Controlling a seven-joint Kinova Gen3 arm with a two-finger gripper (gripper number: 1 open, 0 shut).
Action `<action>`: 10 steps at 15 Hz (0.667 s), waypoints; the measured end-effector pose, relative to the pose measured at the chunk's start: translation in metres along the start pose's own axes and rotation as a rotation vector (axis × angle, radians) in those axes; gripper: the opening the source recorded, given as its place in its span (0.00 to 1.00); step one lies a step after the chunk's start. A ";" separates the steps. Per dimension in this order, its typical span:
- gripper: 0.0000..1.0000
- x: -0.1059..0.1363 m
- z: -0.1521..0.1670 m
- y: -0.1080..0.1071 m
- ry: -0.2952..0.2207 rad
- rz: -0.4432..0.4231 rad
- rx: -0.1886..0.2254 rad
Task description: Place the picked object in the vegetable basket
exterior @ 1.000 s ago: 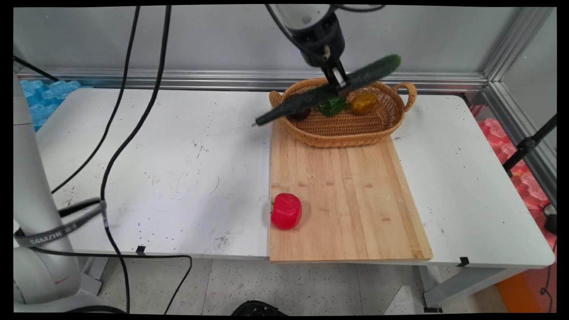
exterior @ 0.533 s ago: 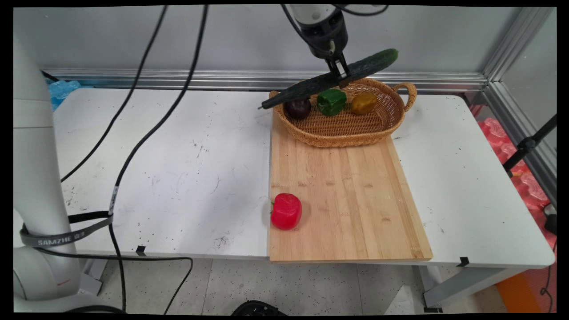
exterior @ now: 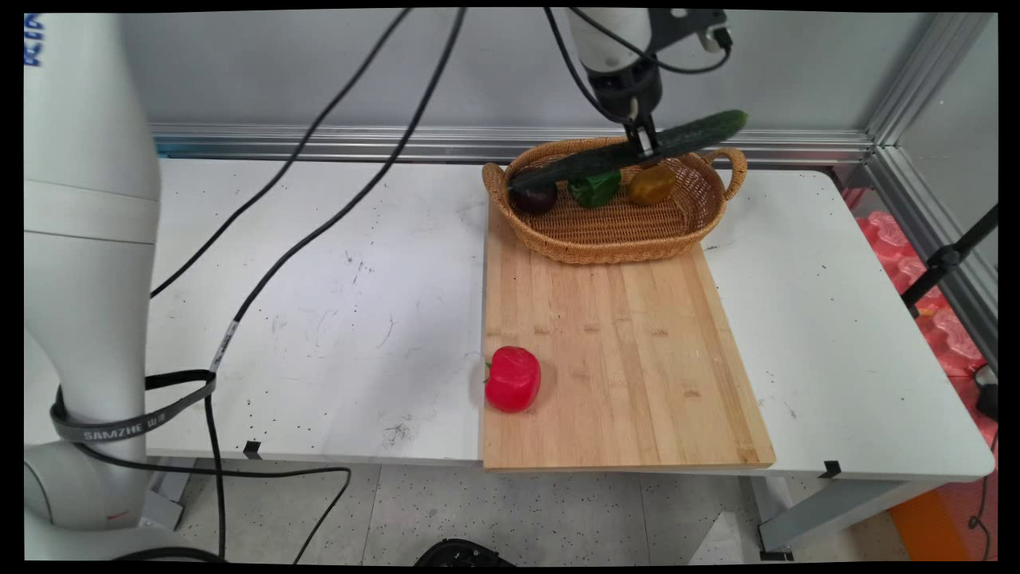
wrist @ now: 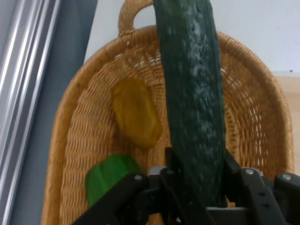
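My gripper [exterior: 644, 145] is shut on a long dark green cucumber [exterior: 625, 151], which hangs tilted over the wicker basket [exterior: 613, 239] at the table's back. Its right end is the higher one. In the hand view the cucumber [wrist: 192, 103] runs up from between my fingers [wrist: 171, 161] across the basket [wrist: 70, 140]. In the basket lie a dark purple fruit [exterior: 532, 197], a green pepper [exterior: 594, 189] and a yellow pepper [exterior: 652, 184]. The hand view shows the yellow pepper [wrist: 136, 117] and the green pepper [wrist: 110, 178] to the cucumber's left.
A wooden cutting board [exterior: 621, 351] lies in front of the basket. A red pepper [exterior: 512, 379] sits at its near left edge. Black cables [exterior: 319, 215] hang over the table's left half. An aluminium rail [exterior: 335, 142] runs along the wall.
The gripper has carried the cucumber to the right, so that it now hangs lengthwise over the basket instead of jutting past its left rim.
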 end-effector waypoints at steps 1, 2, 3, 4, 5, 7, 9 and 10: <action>0.00 0.002 0.008 -0.001 0.008 0.019 -0.009; 0.00 0.004 0.017 -0.001 0.017 0.042 -0.019; 0.00 0.005 0.025 -0.002 0.026 0.064 -0.029; 0.00 0.006 0.032 -0.002 0.034 0.083 -0.039; 0.00 0.006 0.040 -0.002 0.043 0.105 -0.050; 0.00 0.005 0.054 -0.002 0.062 0.141 -0.074; 0.00 0.001 0.067 -0.001 0.080 0.172 -0.103; 0.00 -0.001 0.073 0.000 0.086 0.184 -0.115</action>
